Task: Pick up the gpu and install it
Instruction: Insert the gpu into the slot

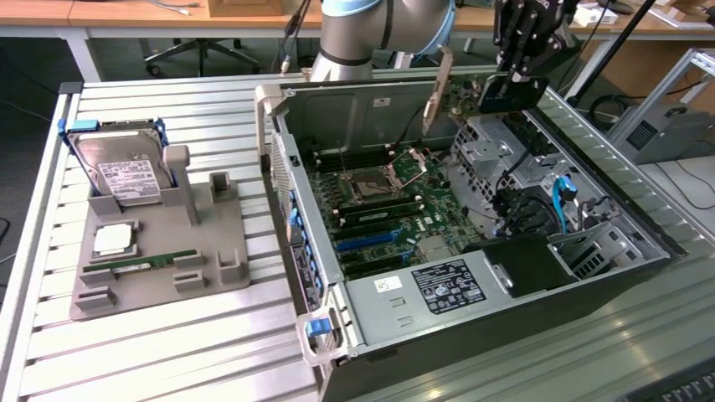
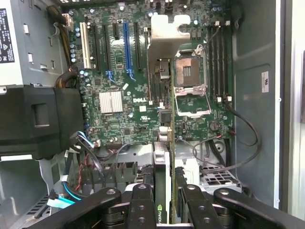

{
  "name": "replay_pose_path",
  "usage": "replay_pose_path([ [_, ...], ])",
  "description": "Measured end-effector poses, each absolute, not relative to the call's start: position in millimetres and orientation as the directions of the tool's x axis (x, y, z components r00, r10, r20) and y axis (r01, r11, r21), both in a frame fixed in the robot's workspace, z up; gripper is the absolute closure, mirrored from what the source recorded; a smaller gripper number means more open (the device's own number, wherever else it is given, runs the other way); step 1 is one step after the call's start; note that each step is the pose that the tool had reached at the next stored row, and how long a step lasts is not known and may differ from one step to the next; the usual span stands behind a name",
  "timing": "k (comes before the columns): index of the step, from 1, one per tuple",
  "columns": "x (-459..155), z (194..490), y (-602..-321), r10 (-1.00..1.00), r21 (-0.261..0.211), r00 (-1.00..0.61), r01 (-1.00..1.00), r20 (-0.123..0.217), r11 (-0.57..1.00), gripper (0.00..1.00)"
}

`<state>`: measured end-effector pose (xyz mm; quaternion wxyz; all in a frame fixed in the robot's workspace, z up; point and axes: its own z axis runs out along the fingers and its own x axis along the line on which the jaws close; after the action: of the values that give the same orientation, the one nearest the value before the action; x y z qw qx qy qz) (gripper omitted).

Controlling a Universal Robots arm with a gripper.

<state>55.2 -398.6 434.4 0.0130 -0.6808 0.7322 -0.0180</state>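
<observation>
Your pincer (image 2: pixel 166 198) pinches the thin black gpu card (image 2: pixel 161 160) with its silver end bracket; you see it held edge-on above the green motherboard (image 2: pixel 119 71), not yet seated.

The gpu (image 2: pixel 162 157), thin and black, stands edge-on, clamped between the gripper (image 2: pixel 165 193) fingers, its silver bracket (image 2: pixel 164 43) at the far end.

Arm (image 1: pixel 369 33) raised; claw (image 1: pixel 511 88) pointing down, clamped.
</observation>
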Motion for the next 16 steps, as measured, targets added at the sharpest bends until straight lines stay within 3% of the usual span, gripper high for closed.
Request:
replay_pose_path([
  [16,39,434,-399,-0.997,-0.048,-0.075,-0.996,-0.009,0.075,0.73],
])
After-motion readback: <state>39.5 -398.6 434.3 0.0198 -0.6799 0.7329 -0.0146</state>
